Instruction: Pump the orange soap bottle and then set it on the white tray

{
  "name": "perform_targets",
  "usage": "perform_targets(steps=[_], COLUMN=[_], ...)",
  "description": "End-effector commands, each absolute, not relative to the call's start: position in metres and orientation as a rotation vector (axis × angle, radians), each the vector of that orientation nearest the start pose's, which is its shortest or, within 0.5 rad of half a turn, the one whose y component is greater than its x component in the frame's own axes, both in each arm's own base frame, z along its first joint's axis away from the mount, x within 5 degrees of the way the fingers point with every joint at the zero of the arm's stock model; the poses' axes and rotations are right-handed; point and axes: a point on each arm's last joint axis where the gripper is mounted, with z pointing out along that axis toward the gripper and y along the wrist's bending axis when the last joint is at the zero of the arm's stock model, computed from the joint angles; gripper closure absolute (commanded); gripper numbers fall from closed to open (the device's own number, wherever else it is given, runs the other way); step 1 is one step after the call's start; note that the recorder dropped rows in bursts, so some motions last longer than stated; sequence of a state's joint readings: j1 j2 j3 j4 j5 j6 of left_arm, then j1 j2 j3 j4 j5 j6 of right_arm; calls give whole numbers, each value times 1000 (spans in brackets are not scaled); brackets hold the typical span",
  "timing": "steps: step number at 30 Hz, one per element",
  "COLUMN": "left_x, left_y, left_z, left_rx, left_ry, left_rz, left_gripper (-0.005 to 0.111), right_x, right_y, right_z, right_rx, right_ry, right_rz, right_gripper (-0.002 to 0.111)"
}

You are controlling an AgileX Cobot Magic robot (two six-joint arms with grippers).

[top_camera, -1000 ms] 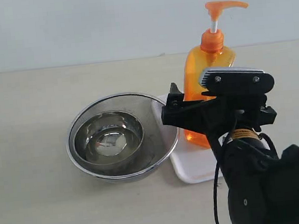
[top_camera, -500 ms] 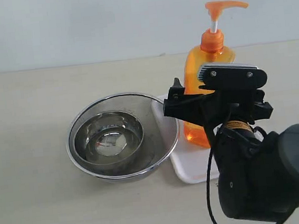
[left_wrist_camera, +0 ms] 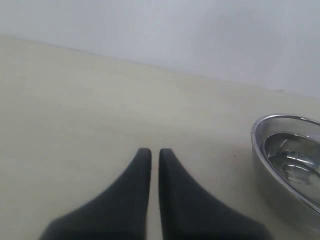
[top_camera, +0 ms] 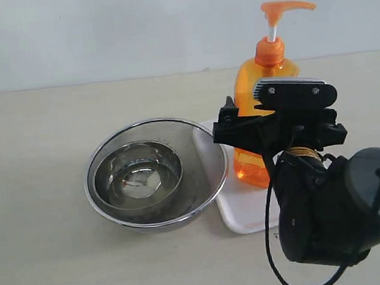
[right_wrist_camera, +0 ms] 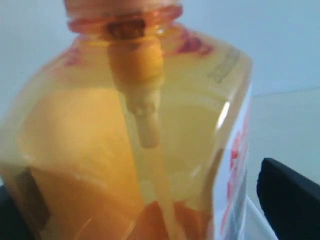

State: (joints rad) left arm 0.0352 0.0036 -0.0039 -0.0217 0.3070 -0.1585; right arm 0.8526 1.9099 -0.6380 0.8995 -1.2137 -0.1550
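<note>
The orange soap bottle [top_camera: 264,75] stands upright on the white tray [top_camera: 240,212], its pump head raised and pointing right. My right gripper [top_camera: 276,124] is open, its black fingers on either side of the bottle's upper body. In the right wrist view the bottle [right_wrist_camera: 150,125] fills the frame, and one black finger [right_wrist_camera: 290,200] stands clear of its labelled side with a gap between. My left gripper [left_wrist_camera: 150,155] is shut over bare table and holds nothing; it is outside the exterior view.
Two nested steel bowls [top_camera: 156,179] sit just left of the tray, the outer rim overlapping the tray's left edge. The bowl's rim [left_wrist_camera: 290,155] also shows in the left wrist view. The right arm's black body [top_camera: 332,216] hides the tray's front right.
The right gripper has moved a little forward at the bottle, at about the same height. The bottle, tray and bowls have not moved.
</note>
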Motion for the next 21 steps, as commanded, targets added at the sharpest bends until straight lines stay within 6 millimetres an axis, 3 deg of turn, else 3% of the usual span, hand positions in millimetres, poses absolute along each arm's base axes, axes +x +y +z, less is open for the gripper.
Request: perform_targets(steps=[1, 7, 9, 12, 19, 21], left_x=[54, 54, 54, 54, 54, 54], left_y=[2, 2, 2, 2, 2, 2], left_z=[186, 186, 186, 186, 186, 186], left_rx=[-195, -195, -195, -195, -195, -195], left_ry=[1779, 1779, 1779, 1779, 1779, 1779], left_rz=[-108, -108, -108, -108, -108, -108], left_gripper=[101, 101, 101, 101, 101, 101], right_x=[253, 253, 253, 253, 253, 253], right_y=[187, 187, 187, 187, 188, 188], right_z=[146, 146, 146, 146, 146, 146], right_rx=[83, 81, 79, 79, 77, 75], right_ry=[1658, 1657, 1657, 1657, 1656, 1656], right_rz=[130, 131, 130, 130, 133, 132], right_gripper=[4, 5, 11, 33, 95, 106])
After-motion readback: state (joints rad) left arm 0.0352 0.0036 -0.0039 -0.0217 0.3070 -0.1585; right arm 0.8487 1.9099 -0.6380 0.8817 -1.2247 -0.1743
